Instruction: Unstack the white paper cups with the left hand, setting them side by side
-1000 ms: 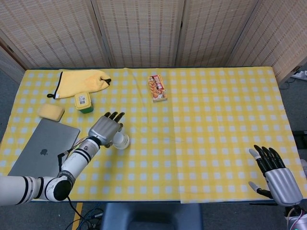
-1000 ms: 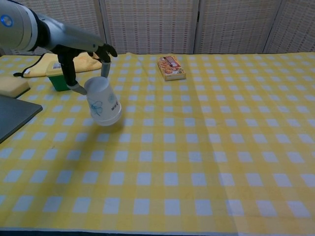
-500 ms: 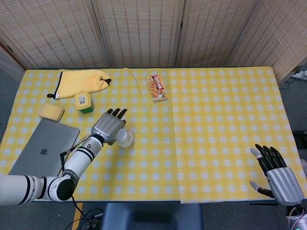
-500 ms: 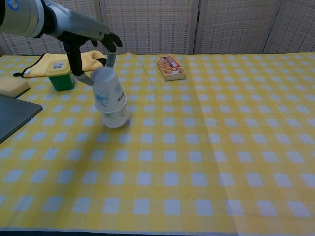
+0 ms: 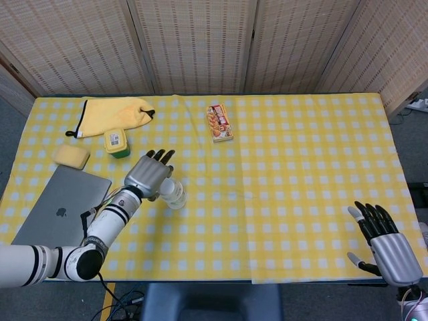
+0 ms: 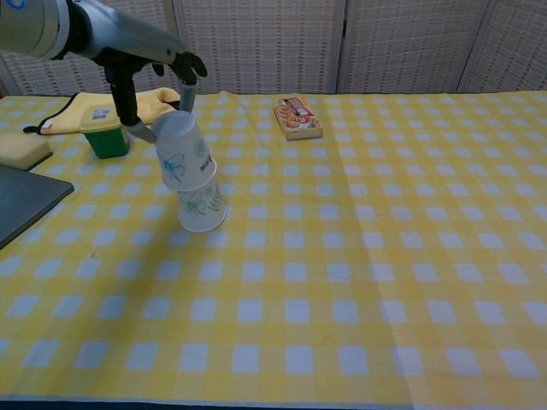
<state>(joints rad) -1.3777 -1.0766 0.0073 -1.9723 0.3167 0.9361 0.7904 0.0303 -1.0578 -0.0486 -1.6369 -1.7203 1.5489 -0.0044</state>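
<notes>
Two white paper cups with a faint printed pattern stand upside down, still nested, on the yellow checked cloth left of centre. My left hand point(image 6: 175, 65) grips the upper cup point(image 6: 181, 155) from above and tilts it, part-way off the lower cup point(image 6: 202, 208), which rests on the table. From the head view, both the upper and the lower cup point(image 5: 175, 194) show beside my left hand. My right hand point(image 5: 386, 249) hangs open off the table's front right corner, holding nothing.
A grey laptop point(image 5: 57, 210) lies at the front left. Behind it are a yellow sponge point(image 5: 71, 156), a green tub with a yellow lid point(image 6: 104, 132) and a yellow cloth point(image 5: 114, 112). A snack box point(image 6: 297, 117) lies at the back centre.
The stack has moved slightly right and down onto the table. The upper cup has slid up, exposing more of the lower cup. My right hand has barely moved.
</notes>
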